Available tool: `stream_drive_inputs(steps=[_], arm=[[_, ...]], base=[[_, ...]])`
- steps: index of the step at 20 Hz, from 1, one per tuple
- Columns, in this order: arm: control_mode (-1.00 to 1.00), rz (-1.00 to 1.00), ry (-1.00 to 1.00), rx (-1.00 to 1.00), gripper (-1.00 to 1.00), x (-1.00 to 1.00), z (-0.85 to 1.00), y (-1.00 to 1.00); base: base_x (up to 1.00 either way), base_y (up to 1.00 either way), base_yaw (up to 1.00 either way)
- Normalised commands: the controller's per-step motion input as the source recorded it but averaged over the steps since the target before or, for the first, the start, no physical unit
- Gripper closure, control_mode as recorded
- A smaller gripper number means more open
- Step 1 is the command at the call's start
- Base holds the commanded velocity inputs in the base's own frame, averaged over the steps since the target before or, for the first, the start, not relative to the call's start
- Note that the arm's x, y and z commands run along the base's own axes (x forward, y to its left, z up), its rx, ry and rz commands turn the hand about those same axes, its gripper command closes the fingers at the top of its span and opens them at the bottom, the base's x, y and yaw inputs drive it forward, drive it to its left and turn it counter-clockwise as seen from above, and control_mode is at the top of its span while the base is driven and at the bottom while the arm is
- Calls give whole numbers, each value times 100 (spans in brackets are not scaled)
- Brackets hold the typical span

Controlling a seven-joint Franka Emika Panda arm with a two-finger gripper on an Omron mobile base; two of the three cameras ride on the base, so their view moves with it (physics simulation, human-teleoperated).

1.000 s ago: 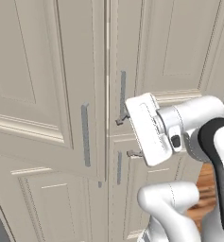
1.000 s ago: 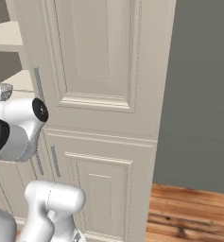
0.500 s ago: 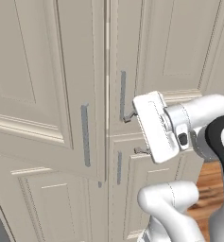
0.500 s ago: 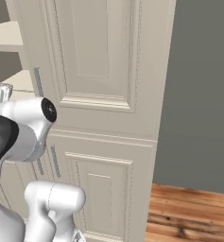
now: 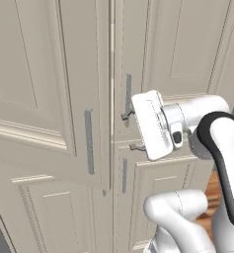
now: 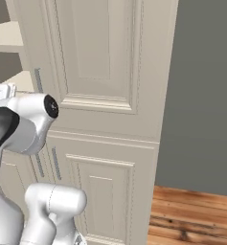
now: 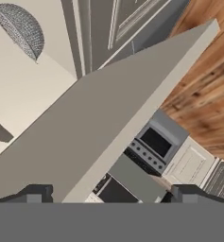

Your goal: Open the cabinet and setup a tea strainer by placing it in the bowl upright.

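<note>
The tall cream cabinet [image 5: 49, 74] fills the left base view, its upper left door swung partly out with a grey bar handle [image 5: 89, 141]. My gripper [image 5: 131, 131] hangs open just right of the door gap, below the right door's handle [image 5: 128, 94], with nothing between its fingers. In the hand view the gripper [image 7: 111, 194] looks past the open door's edge [image 7: 108, 108] at the grey mesh tea strainer [image 7: 21, 28] lying on a cream shelf [image 7: 19, 85]. Open shelves [image 6: 9, 33] show at the left of the right base view. The bowl is out of view.
Lower cabinet doors with short grey handles [image 5: 124, 175] stand under the gripper. A grey wall [image 6: 206, 95] and wood floor [image 6: 196, 215] lie to the cabinet's right. A stove [image 7: 153, 142] shows beyond the door in the hand view.
The hand drifted right, then back left and a little higher near the door gap. Its jaws stayed open and the left door stands as before.
</note>
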Motion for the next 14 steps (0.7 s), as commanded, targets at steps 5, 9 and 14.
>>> stream_drive_inputs(steps=[5, 9, 14], arm=[[-100, 0, 3, 0, -100, 14, 0, 24], [-100, 0, 1, 0, -100, 29, 0, 27], [-100, -3, 5, 0, -100, 47, 0, 10]], base=[[0, 0, 0], [0, 0, 0], [0, 0, 0]])
